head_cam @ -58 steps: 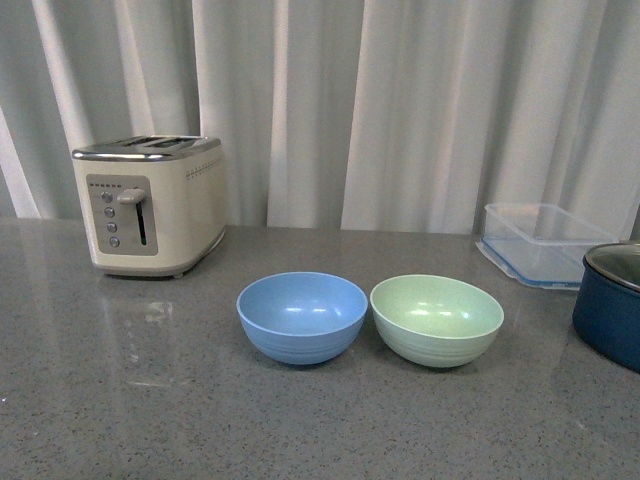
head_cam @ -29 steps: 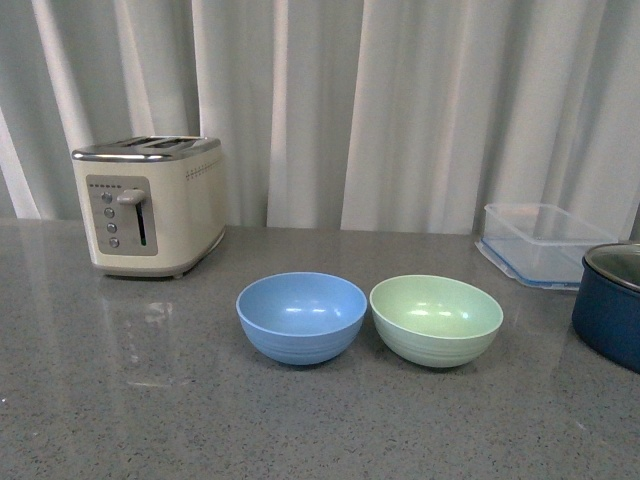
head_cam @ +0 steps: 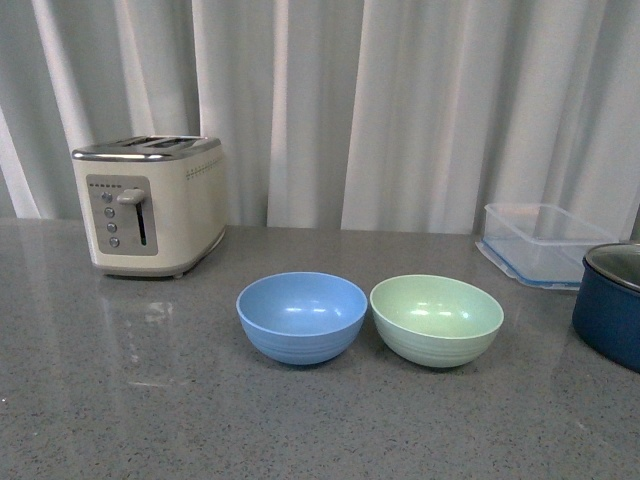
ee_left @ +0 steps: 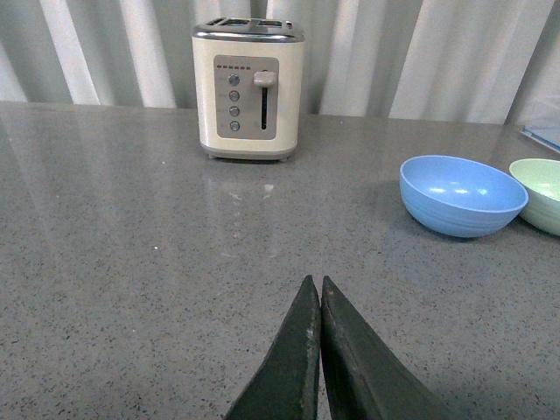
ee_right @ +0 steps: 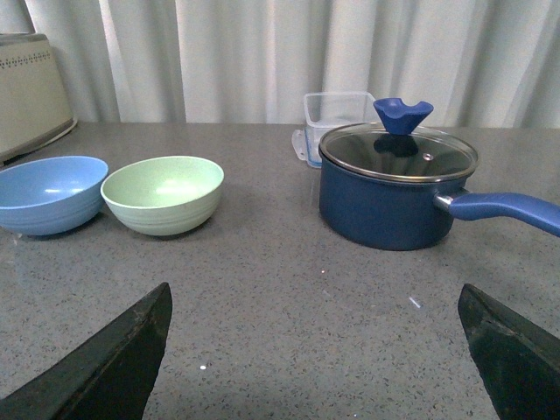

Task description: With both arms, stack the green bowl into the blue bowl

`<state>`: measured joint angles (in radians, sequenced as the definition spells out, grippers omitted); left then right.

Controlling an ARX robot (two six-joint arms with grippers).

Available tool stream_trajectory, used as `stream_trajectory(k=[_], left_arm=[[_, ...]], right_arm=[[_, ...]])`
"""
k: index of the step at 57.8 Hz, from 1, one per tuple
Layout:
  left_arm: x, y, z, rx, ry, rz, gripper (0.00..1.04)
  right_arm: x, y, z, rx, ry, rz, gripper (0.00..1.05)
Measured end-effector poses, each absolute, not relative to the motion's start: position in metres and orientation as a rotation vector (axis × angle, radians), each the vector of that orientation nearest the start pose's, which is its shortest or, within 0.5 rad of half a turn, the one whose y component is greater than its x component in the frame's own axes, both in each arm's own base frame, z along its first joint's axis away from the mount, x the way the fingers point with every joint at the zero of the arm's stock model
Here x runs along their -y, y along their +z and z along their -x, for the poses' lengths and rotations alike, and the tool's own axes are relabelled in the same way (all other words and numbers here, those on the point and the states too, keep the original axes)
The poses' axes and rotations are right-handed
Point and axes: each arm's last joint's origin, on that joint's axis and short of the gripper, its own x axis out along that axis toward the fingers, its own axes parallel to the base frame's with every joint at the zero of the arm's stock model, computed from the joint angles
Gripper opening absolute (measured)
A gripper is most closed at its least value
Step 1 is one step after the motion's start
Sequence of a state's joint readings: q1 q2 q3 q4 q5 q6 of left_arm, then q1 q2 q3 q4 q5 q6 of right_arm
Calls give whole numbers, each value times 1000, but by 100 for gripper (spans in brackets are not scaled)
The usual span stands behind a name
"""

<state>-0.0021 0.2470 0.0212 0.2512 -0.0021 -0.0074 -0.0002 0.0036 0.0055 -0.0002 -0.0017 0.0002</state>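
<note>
Grey desk (head_cam: pixel 90 400), front view: the blue bowl (head_cam: pixel 301 317) sits upright to the right of a cream toaster (head_cam: pixel 150 204) and nearer the robot. The green bowl (head_cam: pixel 436 320) stands just beside it, on the side away from the toaster, not stacked. Left wrist view: the left pincer (ee_left: pixel 318 285) hangs over bare desk facing the toaster, fingers pressed together, gripping nothing. Right wrist view: the right pincer (ee_right: pixel 313 289) gapes wide, empty; a navy lidded pot (ee_right: pixel 389 197) stands beyond the green bowl, farthest from the toaster.

left bowl (head_cam: pixel 301 317) beside right bowl (head_cam: pixel 436 320), toaster (head_cam: pixel 148 203) behind-left
</note>
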Motion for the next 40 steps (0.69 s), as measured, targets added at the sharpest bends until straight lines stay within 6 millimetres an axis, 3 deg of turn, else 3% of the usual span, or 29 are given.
stream_trajectory(k=[36, 40], left_arm=[[0, 170, -97, 17, 0, 7, 4], [0, 170, -97, 18, 0, 7, 14]], right_arm=[[0, 165, -98, 2, 2, 0, 95], [0, 165, -98, 1, 2, 0, 95]])
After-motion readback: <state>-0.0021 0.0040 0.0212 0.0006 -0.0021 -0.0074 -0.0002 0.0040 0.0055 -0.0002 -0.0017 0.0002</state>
